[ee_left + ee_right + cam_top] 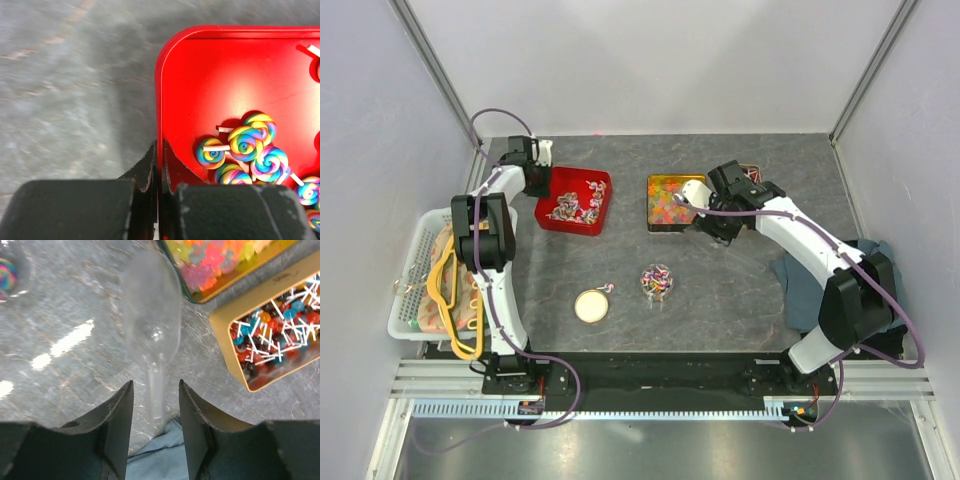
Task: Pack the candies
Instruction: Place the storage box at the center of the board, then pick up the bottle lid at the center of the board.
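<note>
The left arm reaches far forward, its left gripper (157, 165) pinched shut on the red tray (161, 85) rim near the tray's 10 o'clock corner. The candies (245, 142), swirl lollipops, lie inside, with bare table outside that rim. The right arm bends toward 11 o'clock, the right gripper (156, 390) parted above a clear scoop (152, 310) handle, with gold tins (222, 322) close at 10 and 1 o'clock.

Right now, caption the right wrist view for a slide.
Right fingers open above the handle of a clear scoop on the table; gummy tin and lollipop tin beyond.
</note>
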